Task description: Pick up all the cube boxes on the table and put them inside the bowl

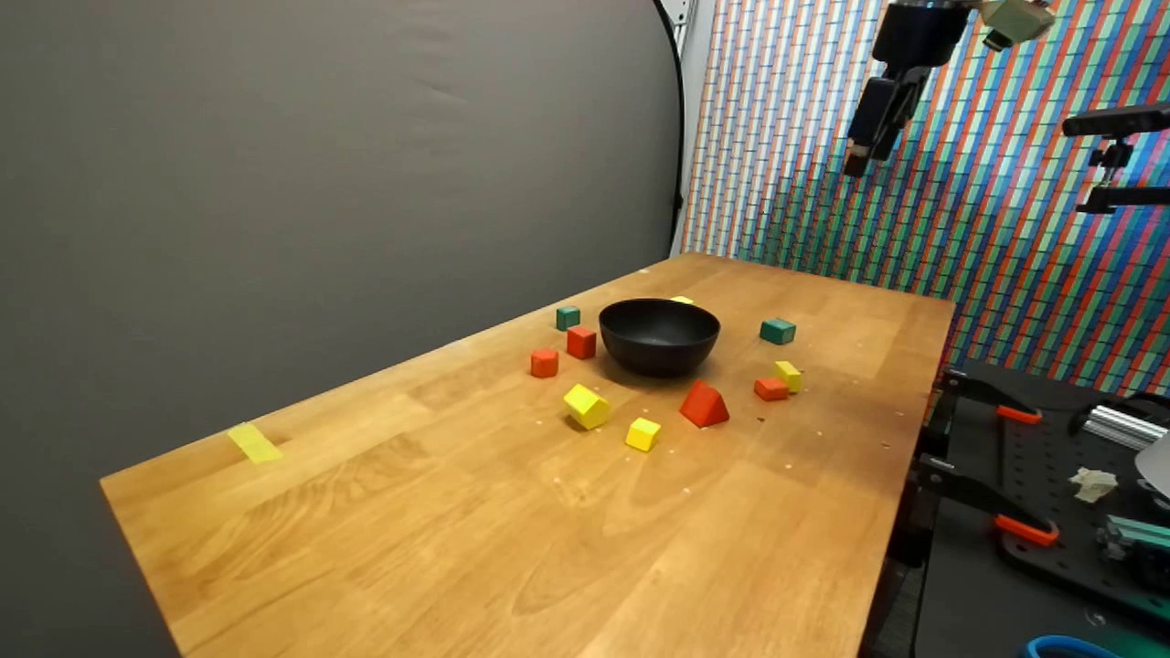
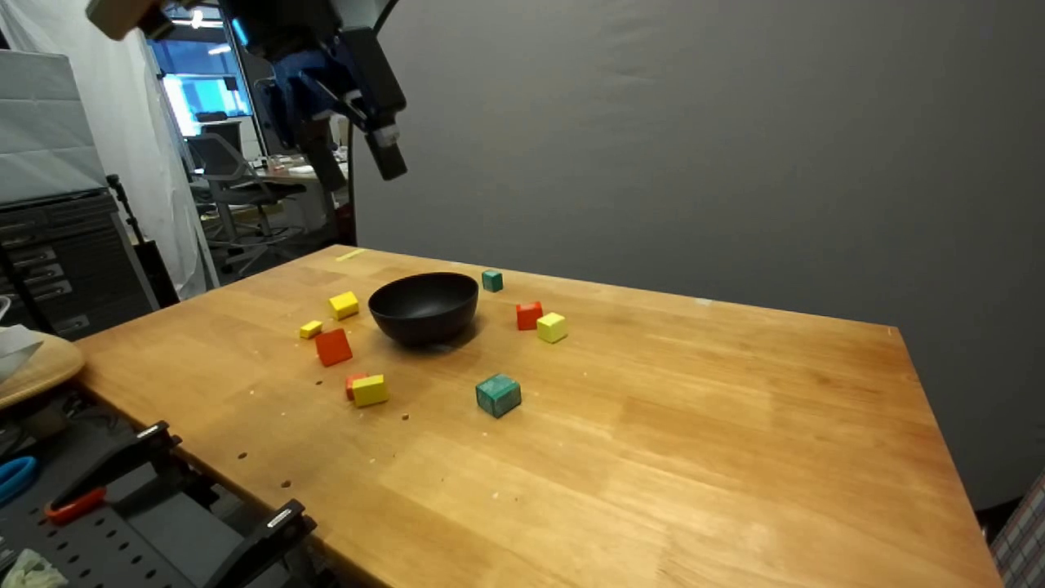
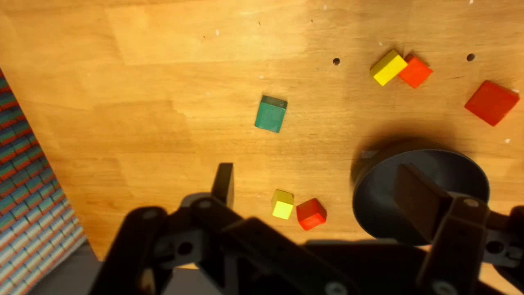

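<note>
Black, tilted and high over the wood-grain table (image 2: pixel 694 425), the gripper (image 2: pixel 359 173) hangs in an exterior view with its jaws spread wide, tips angled down and slightly rightward, reaching in from the top of the frame. Below the jaws lie a large yellow block (image 2: pixel 344 305), a small yellow block (image 2: pixel 311 329) and a red wedge (image 2: pixel 333 348); right of them stands the round black bowl (image 2: pixel 423 310), upright. From beneath the jaws, a broad stretch of wood runs rightward along the grey backdrop (image 2: pixel 694 163).

In an exterior view the jaws are at upper right, before a tiled wall (image 1: pixel 786 164), their tips well above the table; seen from here, one jaw largely covers the other. Below and left of them, past the bowl, an orange-red block (image 1: pixel 545 364) and a small green cube (image 1: pixel 568 317) lie near the backdrop edge.

In the wrist view, the left-hand finger (image 3: pixel 224 182) stands against wood, while the right-hand finger (image 3: pixel 418 198) overlaps the bowl. Between the jaws sit a pale yellow block (image 3: pixel 282 203) and a red block (image 3: pixel 311 214), side by side. Above the gap is a green block (image 3: pixel 271 114). The table edge slants down, well apart from the left-hand finger.
</note>
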Motion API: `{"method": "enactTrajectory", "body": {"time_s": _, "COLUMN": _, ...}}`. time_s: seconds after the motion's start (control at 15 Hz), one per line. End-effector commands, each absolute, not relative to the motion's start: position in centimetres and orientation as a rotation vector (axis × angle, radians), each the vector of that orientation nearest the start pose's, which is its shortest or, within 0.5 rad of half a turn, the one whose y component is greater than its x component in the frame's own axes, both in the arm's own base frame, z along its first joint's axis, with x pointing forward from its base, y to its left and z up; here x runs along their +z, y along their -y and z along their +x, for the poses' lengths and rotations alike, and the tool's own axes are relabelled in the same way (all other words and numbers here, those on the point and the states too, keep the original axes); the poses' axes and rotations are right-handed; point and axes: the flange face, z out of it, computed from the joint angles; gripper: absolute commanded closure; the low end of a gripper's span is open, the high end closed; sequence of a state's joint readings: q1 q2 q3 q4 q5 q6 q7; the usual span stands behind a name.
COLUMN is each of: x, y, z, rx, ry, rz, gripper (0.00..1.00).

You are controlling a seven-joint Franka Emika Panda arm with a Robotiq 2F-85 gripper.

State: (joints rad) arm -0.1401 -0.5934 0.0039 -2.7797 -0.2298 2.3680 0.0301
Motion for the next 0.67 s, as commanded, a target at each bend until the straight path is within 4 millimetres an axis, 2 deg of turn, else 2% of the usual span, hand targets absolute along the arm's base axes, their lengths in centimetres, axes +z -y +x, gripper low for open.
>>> {"method": "enactTrajectory", "body": {"time_s": 0.0, "x": 39.1, "y": 2.6, "z": 41.3, "rx": -0.353, "ry": 0.272, "rz": -3.249, "gripper": 0.00}}
{"method": "enactTrajectory", "body": {"time_s": 0.2, "x": 37.9, "y": 1.3, "z": 45.7, "rx": -0.450, "ry": 0.474, "rz": -3.161, "gripper": 0.00}}
{"method": "enactTrajectory", "body": {"time_s": 0.27, "x": 37.1, "y": 0.4, "z": 47.0, "rx": -0.445, "ry": 0.485, "rz": -3.101, "gripper": 0.00}}
{"method": "enactTrajectory", "body": {"time_s": 0.33, "x": 36.6, "y": -0.5, "z": 47.3, "rx": -0.417, "ry": 0.523, "rz": -3.051, "gripper": 0.00}}
{"method": "enactTrajectory", "body": {"time_s": 0.4, "x": 37.2, "y": 0.2, "z": 44.8, "rx": -0.408, "ry": 0.448, "rz": -3.119, "gripper": 0.00}}
{"method": "enactTrajectory", "body": {"time_s": 0.6, "x": 35.8, "y": -0.8, "z": 46.7, "rx": -0.368, "ry": 0.505, "rz": -3.071, "gripper": 0.00}}
